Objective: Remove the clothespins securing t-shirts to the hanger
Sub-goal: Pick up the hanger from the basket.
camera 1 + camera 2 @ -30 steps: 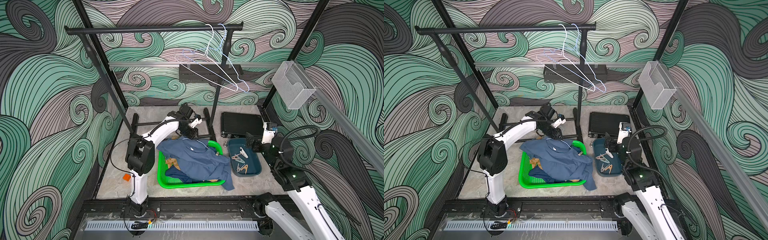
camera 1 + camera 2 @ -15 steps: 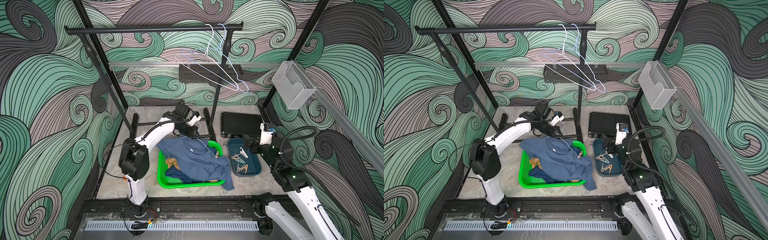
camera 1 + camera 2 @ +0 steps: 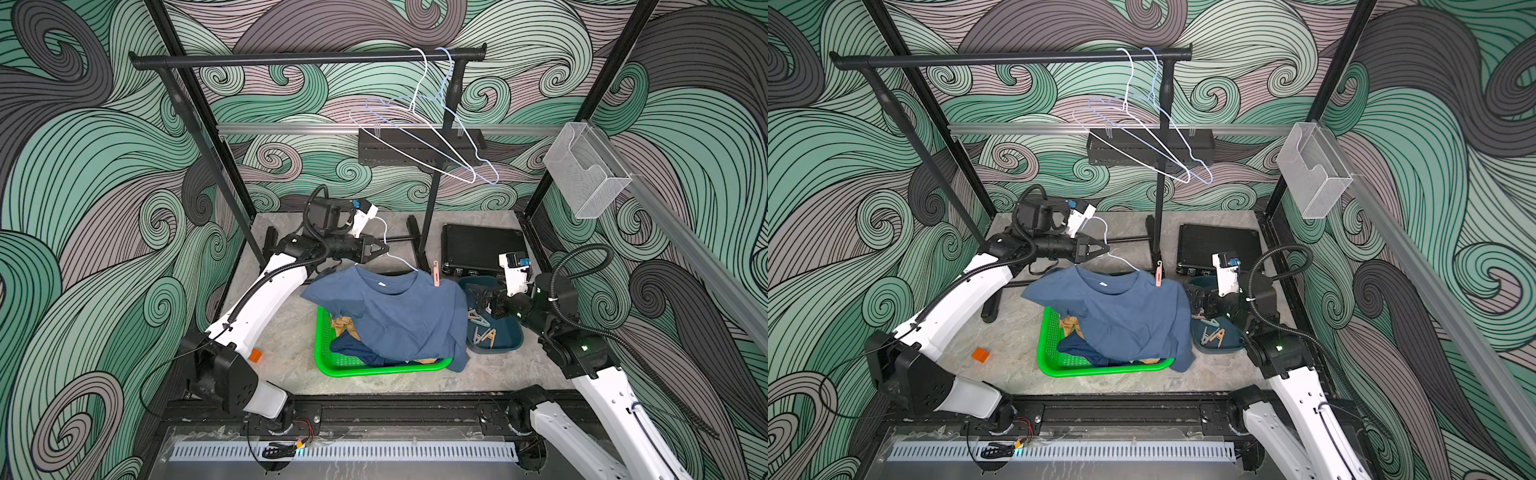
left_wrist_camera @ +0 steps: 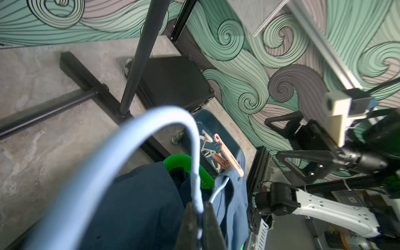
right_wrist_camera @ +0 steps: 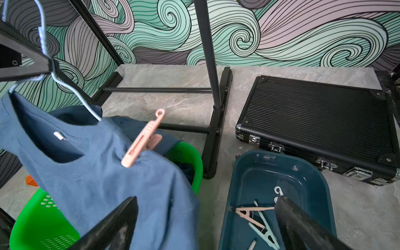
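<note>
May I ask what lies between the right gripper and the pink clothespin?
Only the blue t-shirt's draped fabric, over the green basket's rim, as the right wrist view shows.

Left arm [image 3: 270, 293] reaches toward one o'clock, left fingers [image 4: 190, 223] pinched together — right arm [image 3: 604, 392] bends toward eleven o'clock, right fingers [image 5: 303, 227] spread wide.
</note>
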Robot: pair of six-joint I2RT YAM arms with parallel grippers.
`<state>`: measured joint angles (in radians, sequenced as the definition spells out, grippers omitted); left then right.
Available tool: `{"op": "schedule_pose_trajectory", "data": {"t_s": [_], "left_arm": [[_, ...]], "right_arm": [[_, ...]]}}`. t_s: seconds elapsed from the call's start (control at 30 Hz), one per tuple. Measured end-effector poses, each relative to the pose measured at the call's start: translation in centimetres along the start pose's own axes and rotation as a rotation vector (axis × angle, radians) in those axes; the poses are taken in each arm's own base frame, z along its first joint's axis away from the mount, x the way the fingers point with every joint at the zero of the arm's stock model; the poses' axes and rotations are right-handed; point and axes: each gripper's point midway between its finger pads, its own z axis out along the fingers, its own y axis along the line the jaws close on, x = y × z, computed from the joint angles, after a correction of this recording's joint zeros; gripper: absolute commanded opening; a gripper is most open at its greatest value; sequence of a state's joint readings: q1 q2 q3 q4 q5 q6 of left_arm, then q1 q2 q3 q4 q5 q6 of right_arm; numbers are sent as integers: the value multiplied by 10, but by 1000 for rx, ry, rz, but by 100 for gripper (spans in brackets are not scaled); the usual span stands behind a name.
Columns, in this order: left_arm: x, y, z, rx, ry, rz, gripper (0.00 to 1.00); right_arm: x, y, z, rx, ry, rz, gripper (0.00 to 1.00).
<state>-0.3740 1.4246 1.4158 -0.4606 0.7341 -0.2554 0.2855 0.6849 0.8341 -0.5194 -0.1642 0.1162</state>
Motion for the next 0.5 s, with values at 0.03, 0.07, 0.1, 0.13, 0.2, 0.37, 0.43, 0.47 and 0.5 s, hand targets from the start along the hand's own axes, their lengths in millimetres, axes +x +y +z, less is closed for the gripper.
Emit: {"op": "schedule_pose_trajectory", "data": {"t_s": [0.03,0.07,0.1,0.13,0.2,0.37,0.43,0.47,0.5], "left_arm": [[-7,-6,-7,12,-31,5,0],[-15,-12,-16,21,-63,15,0],[-21,-17,-23,28,-86,20,0],[-29,-23,-32,37,-114,27,0],[-41,-32,-45,50,-161,35,0],[-68,-45,-74,82,-258,42,0],[-73,-46,-80,90,-274,41,0],[-74,-46,-83,93,-278,40,0],[-75,-46,-85,96,-279,35,0]], "right_arm": [[-3,1,-3,-1,-9,-2,99],[-5,2,-6,-2,-21,-3,99],[-8,2,-9,-3,-29,-5,99],[-11,3,-11,-4,-39,-6,99],[-18,5,-17,-8,-59,-10,99],[-35,9,-30,-15,-109,-20,99],[-39,11,-33,-19,-119,-24,99],[-41,12,-34,-24,-124,-26,99],[-43,13,-36,-29,-129,-29,99]]}}
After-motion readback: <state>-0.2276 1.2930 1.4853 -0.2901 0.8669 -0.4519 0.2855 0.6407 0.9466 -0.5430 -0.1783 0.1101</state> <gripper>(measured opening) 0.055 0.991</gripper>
